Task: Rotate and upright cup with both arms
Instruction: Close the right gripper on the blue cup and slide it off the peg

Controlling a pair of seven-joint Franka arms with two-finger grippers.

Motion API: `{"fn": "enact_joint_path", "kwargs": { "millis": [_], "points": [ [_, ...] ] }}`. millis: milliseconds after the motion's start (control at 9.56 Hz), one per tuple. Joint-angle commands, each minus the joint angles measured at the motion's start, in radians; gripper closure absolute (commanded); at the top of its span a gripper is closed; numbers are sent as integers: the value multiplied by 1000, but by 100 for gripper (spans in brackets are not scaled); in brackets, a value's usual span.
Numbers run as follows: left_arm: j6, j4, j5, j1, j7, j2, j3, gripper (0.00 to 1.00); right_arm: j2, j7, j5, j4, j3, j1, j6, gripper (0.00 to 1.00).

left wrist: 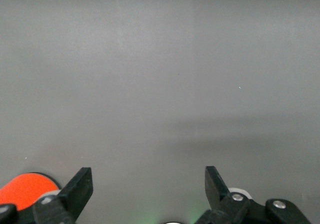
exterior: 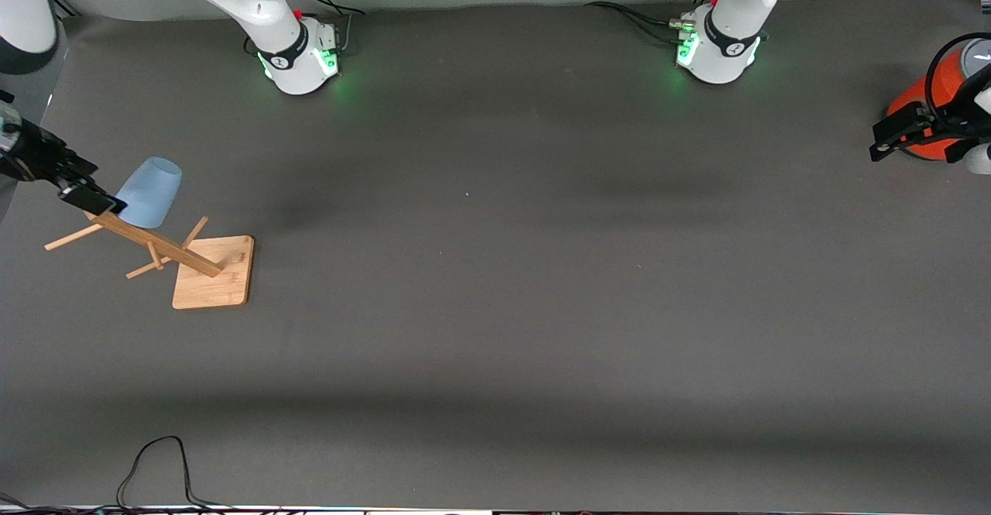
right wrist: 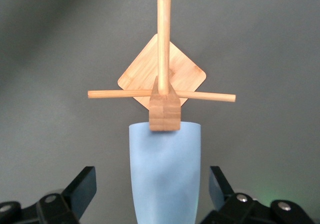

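Note:
The pale-blue cup (exterior: 149, 191) hangs tilted on a peg of a wooden rack (exterior: 213, 275) at the right arm's end of the table. In the right wrist view the cup (right wrist: 165, 174) points its wide mouth toward the rack's post (right wrist: 164, 109). My right gripper (exterior: 87, 196) is open at the top of the rack, one finger on each side of the cup's narrow end, with a gap on both sides (right wrist: 152, 189). My left gripper (exterior: 890, 142) is open and empty (left wrist: 149, 189) at the left arm's end of the table, beside an orange-red cylinder.
The orange-red cylinder (exterior: 929, 112) with a grey top stands at the table's edge at the left arm's end; it also shows in the left wrist view (left wrist: 25, 188). A black cable (exterior: 155, 468) lies along the table's front edge.

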State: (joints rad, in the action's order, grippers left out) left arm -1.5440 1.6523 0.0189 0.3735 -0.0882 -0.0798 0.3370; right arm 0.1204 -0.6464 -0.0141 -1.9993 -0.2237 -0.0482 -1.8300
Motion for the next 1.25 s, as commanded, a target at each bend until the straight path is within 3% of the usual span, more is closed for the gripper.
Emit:
{"fn": "enact_joint_path", "kwargs": {
  "millis": [0,314,732,837,941,1150],
  "points": [
    [12,-14,10,4,-1,2,1,0,28,14,32,-90,-14,-16,-82,0],
    [13,-14,10,2,-1,0,1,0,13,14,34,-151,-14,-16,-170,0],
    [15,-14,10,2,-1,0,1,0,16,13,34,-165,-13,-16,-172,2],
    [13,-14,10,2,-1,2,1,0,19,14,34,-165,-13,-16,-167,24],
    [13,-14,10,2,-1,2,1,0,22,14,34,-165,-14,-16,-163,34],
    [13,-14,10,2,-1,2,1,0,30,30,33,-165,-14,-16,-150,39]
  ]
}}
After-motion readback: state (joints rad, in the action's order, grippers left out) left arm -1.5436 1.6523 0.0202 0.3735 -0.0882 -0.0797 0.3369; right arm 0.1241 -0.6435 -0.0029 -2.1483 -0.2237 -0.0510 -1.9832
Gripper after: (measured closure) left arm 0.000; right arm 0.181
